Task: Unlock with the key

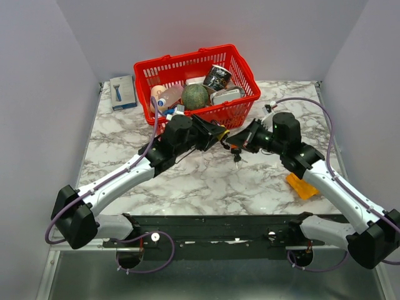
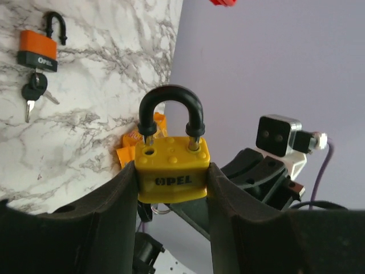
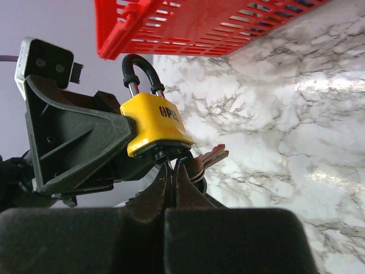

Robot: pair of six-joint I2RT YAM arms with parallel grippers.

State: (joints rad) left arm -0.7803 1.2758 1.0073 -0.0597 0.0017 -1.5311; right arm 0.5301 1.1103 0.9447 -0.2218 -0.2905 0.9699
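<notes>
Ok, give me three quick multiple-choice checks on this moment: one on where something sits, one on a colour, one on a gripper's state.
1. Where is the orange-bodied padlock with the black shackle?
A in a drawer
B on the white marble table top
C hanging from a hook

2. What colour is the body of the padlock held in the left gripper?
A yellow
B blue
C green

3. The right gripper is:
A wide open
B shut on the metal key under the yellow padlock
C shut on a screwdriver

Answers:
1 B, it lies on the marble in the left wrist view.
2 A, the yellow body sits between the fingers.
3 B, the closed fingers pinch the key below the lock.
</notes>
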